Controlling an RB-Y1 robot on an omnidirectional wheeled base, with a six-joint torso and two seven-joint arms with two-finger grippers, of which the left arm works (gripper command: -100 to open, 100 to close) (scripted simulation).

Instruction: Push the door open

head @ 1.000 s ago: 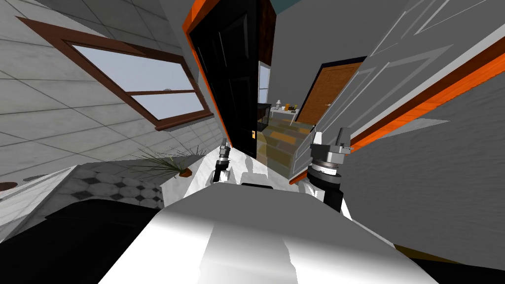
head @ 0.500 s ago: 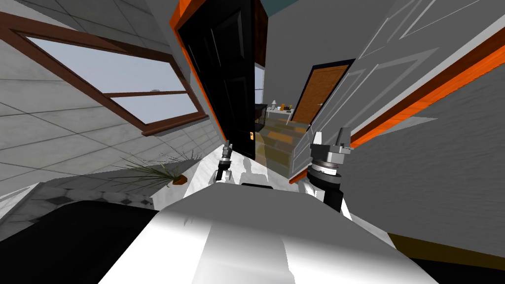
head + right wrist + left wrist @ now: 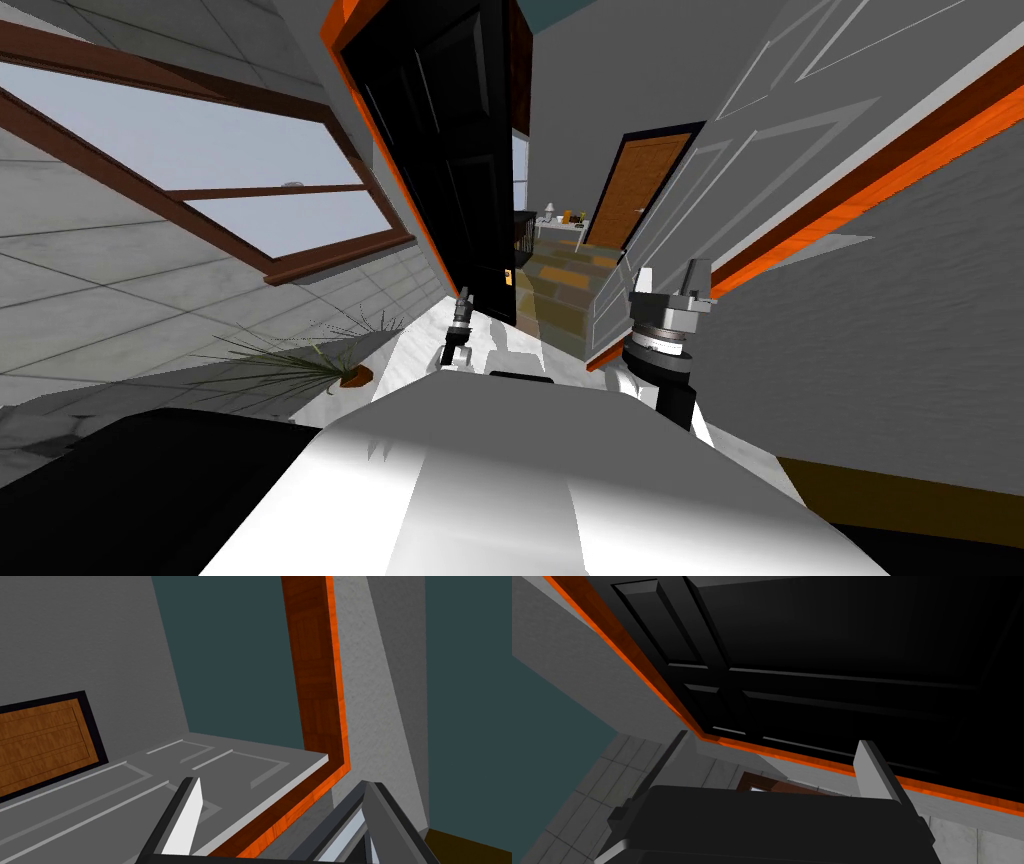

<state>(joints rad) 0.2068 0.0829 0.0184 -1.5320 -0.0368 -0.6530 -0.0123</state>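
Note:
A doorway with an orange frame [image 3: 890, 160] lies straight ahead. Its black panelled door [image 3: 450, 150] stands on the left and a grey panelled door [image 3: 760, 140] is swung back on the right, leaving a gap between them. My left gripper [image 3: 463, 296] is raised near the black door's lower edge. In the left wrist view this gripper [image 3: 772, 768] is open, with the black door [image 3: 837, 651] beyond its fingers. My right gripper [image 3: 671, 278] is held up beside the grey door. It is open [image 3: 280, 816] in its wrist view, with nothing held, facing the grey door [image 3: 125, 786] and the orange frame [image 3: 320, 701].
Through the gap a patterned floor [image 3: 560, 285] leads to a brown door [image 3: 640, 190] and a small table [image 3: 560, 225] with items on it. A brown-framed window [image 3: 200, 170] is set in the tiled left wall. A potted plant [image 3: 320, 362] stands below it.
The whole head view has shifted: window and plant slid left and both doors loom larger, so I have moved closer to the doorway. My right arm keeps its pose, while my left arm has shifted slightly inward.

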